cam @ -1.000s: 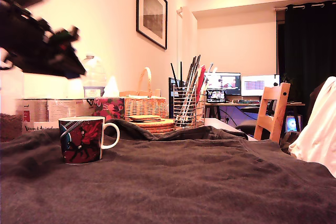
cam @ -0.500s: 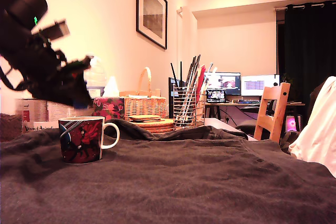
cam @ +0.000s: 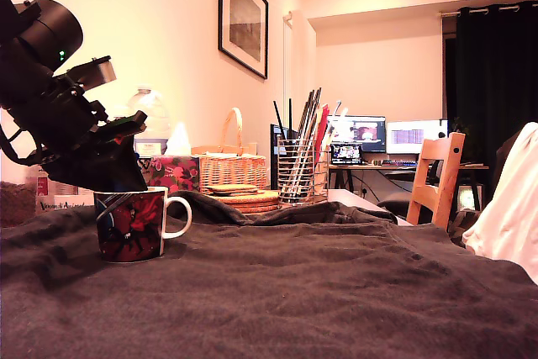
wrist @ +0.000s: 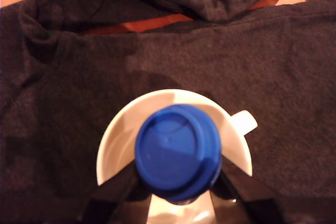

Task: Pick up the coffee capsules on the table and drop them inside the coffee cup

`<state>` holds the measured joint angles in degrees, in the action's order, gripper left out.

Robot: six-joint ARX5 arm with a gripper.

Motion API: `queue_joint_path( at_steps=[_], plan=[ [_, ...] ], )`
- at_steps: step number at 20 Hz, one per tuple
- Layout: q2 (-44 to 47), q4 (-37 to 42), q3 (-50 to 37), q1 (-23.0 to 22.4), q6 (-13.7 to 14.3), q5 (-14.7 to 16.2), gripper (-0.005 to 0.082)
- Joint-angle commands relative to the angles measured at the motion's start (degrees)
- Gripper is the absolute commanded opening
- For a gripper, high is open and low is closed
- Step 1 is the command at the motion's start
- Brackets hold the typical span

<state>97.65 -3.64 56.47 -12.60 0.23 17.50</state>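
The coffee cup (cam: 130,224), a mug with red, blue and black pictures and a white handle, stands on the dark cloth of the table (cam: 319,292) at the exterior view's left. My gripper (cam: 120,179) hangs just above its rim, pointing down. In the wrist view the gripper (wrist: 177,184) is shut on a bright blue coffee capsule (wrist: 177,150), its dark fingers (wrist: 113,195) pressing either side. The capsule sits over the white opening of the cup (wrist: 113,140). In the exterior view the arm hides the capsule.
Behind the cup are a floral tissue box (cam: 174,172), a wicker basket (cam: 231,167), a stack of coasters (cam: 244,197) and a wire-mesh utensil holder (cam: 298,176). A wooden chair (cam: 437,178) and a white cloth (cam: 508,208) are at the exterior view's right.
The arm has come down and shifted toward the exterior view's right. It went from high above the table to just over the cup's rim. The cup has not moved.
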Motion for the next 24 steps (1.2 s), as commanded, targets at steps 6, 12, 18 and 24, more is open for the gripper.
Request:
queue_joint_path(
  at_steps=[6,12,18,24],
  plan=[
    [0.63,-2.05,0.2,0.13,0.26,0.02,0.0494],
    [0.59,-1.99,1.29,0.11,0.24,0.09,0.0553],
    [-0.26,-7.91,5.79,-0.17,-0.24,3.34,0.0476],
    [-3.56,-14.88,8.13,-0.22,-0.26,6.51,0.0053]
  ],
)
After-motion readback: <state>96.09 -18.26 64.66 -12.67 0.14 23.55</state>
